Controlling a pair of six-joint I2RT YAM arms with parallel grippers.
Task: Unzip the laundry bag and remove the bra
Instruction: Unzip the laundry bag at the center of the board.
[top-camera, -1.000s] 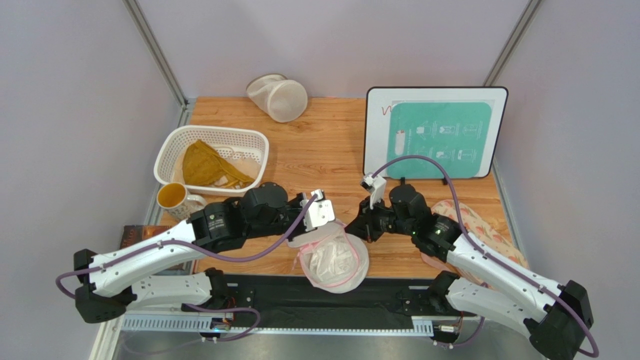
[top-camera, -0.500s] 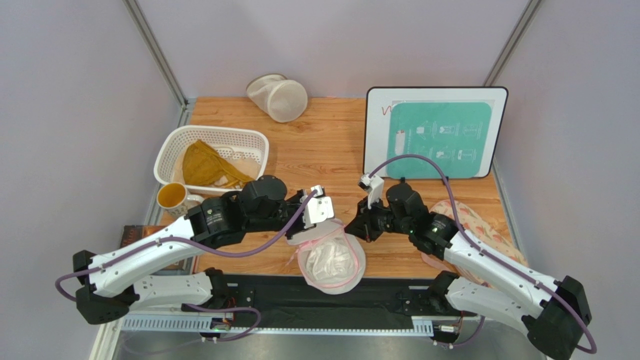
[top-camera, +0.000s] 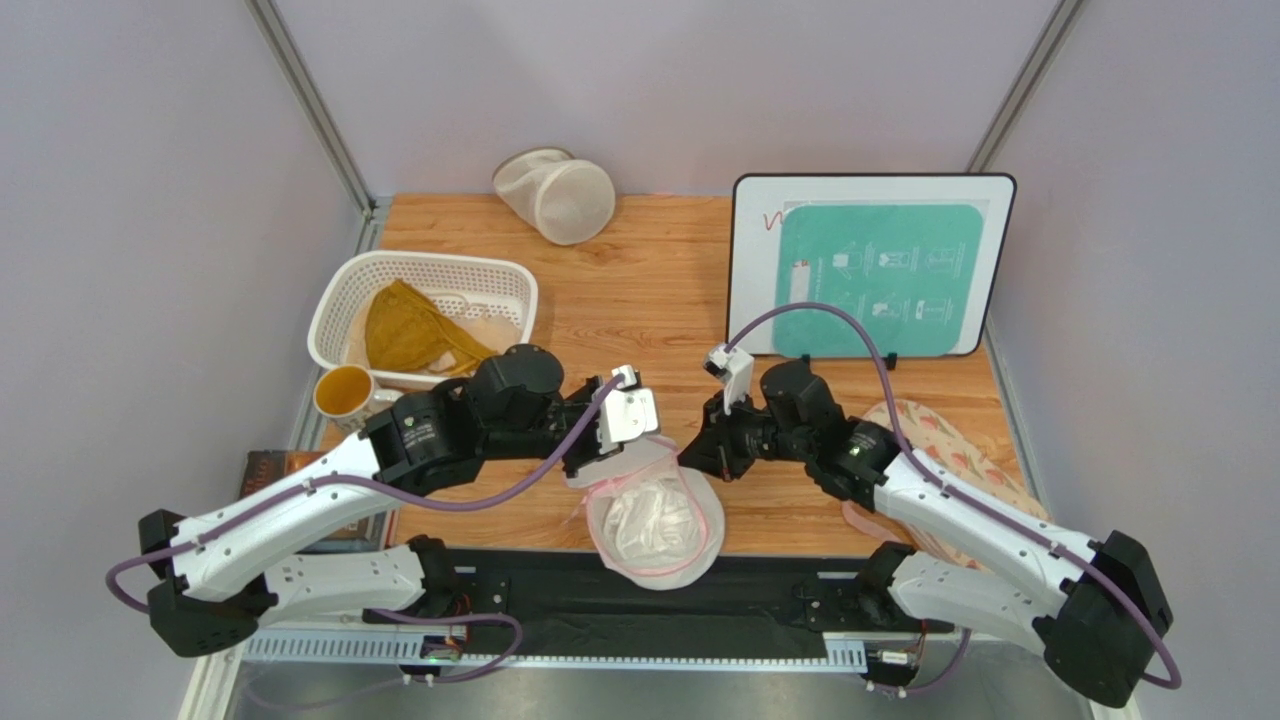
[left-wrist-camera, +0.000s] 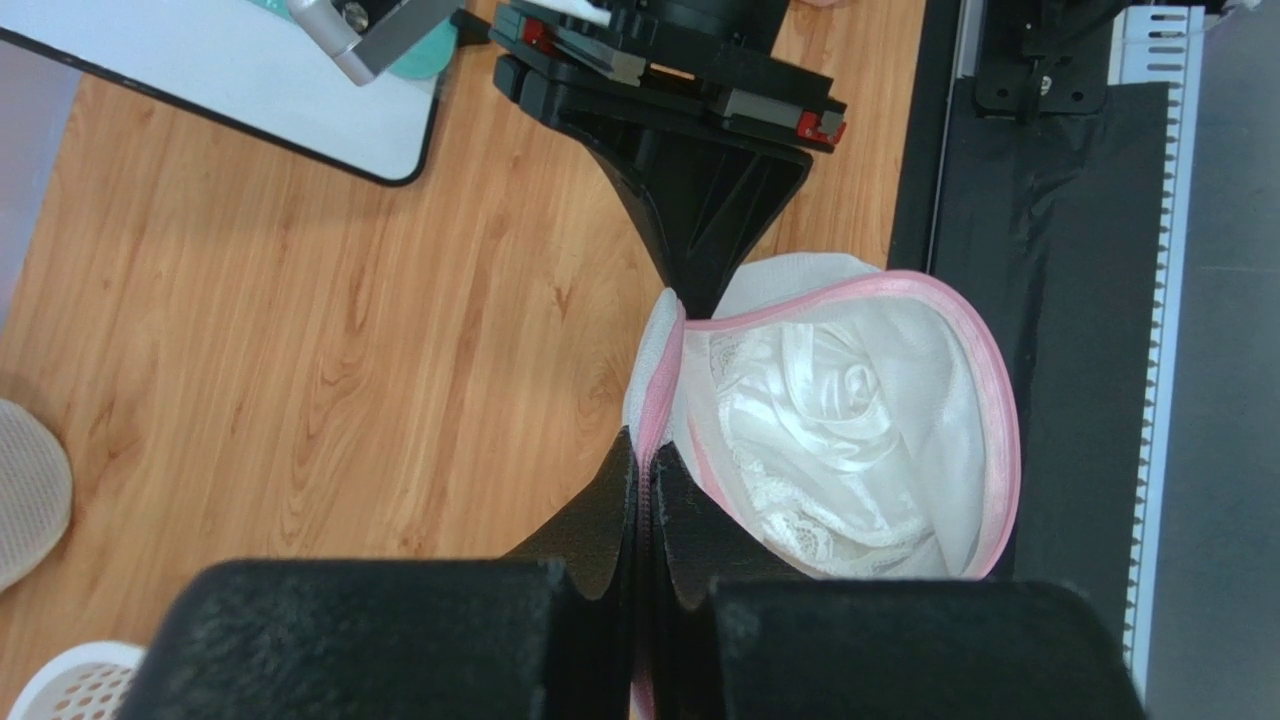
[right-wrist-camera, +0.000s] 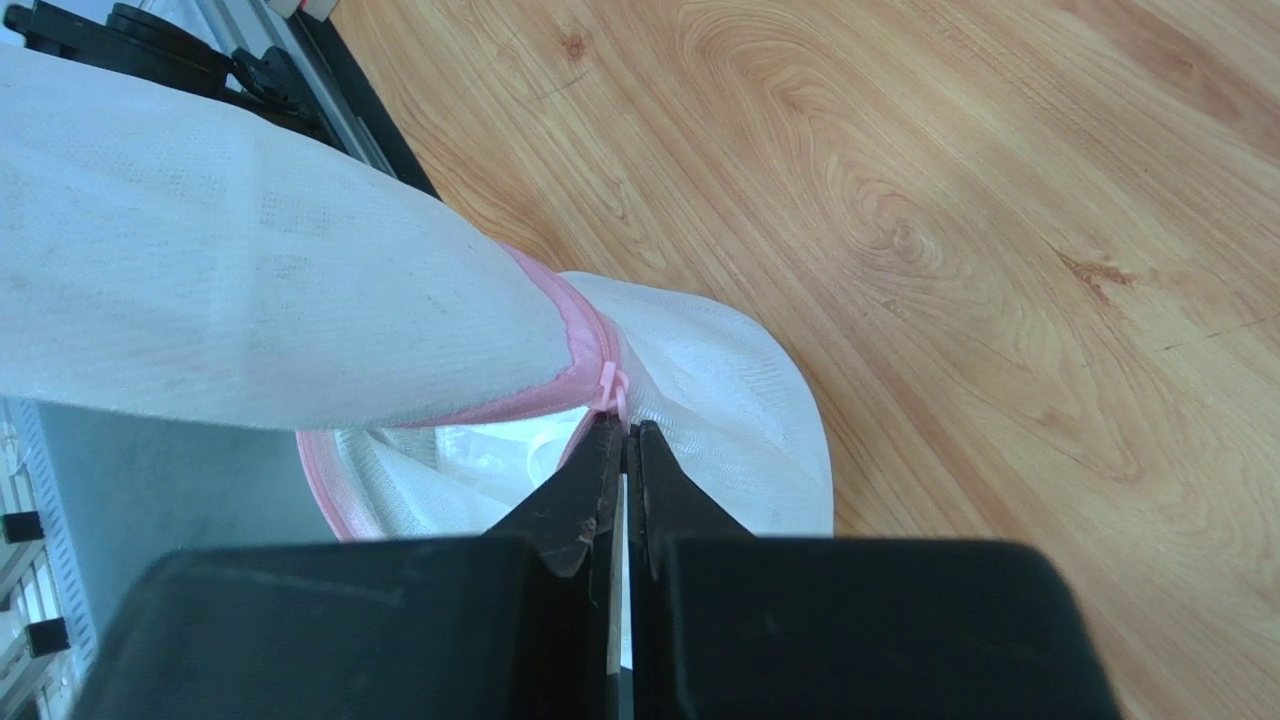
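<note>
The bag (top-camera: 655, 518) hung in the air over the surface's (top-camera: 631, 300) near edge, zip largely open, with the bra (left-wrist-camera: 804, 405) showing inside. The left pincer (left-wrist-camera: 646, 458) pinched its pink trim, and the right pincer (right-wrist-camera: 621, 432) pinched the zip end. The bra was not yet lifted out.

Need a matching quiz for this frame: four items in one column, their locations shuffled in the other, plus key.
1 bra
2 mustard-yellow garment
3 cream mesh bag
4 pink patterned cloth

A in the white basket
B far edge of the table
C inside the laundry bag
D right edge of the table

Pairs: 1-C, 2-A, 3-B, 4-D
</note>
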